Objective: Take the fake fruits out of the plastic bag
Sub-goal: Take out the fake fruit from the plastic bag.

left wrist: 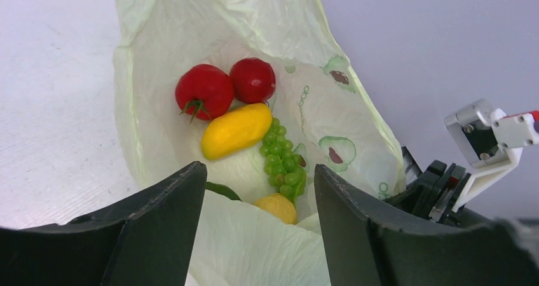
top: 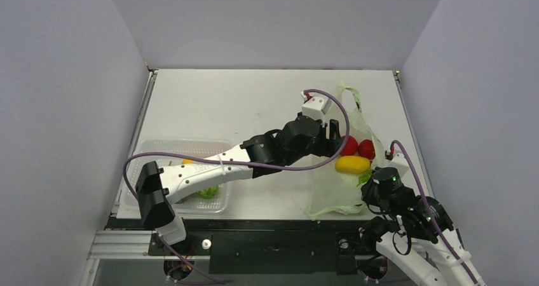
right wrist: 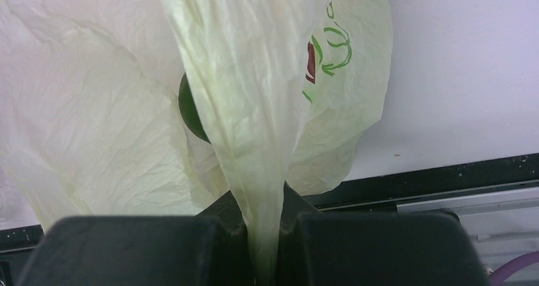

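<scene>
The pale yellow-green plastic bag [top: 340, 194] lies at the right of the table with its mouth open. Inside it I see two red tomatoes [left wrist: 204, 92], a yellow mango-shaped fruit [left wrist: 236, 131], a bunch of green grapes [left wrist: 281, 162] and a small yellow-orange fruit [left wrist: 277, 208]. The red and yellow fruits also show in the top view [top: 352, 164]. My left gripper [left wrist: 259, 200] is open and empty at the bag's mouth, over its near fold. My right gripper [right wrist: 264, 235] is shut on a gathered strip of the bag [right wrist: 254, 108] and holds it up. A dark green fruit [right wrist: 189, 111] shows behind that strip.
A clear latticed basket [top: 152, 149] stands at the front left, with a green fruit [top: 207, 192] and an orange one inside, partly under my left arm. The table's black front edge [top: 273, 225] runs just below the bag. Grey walls close in both sides.
</scene>
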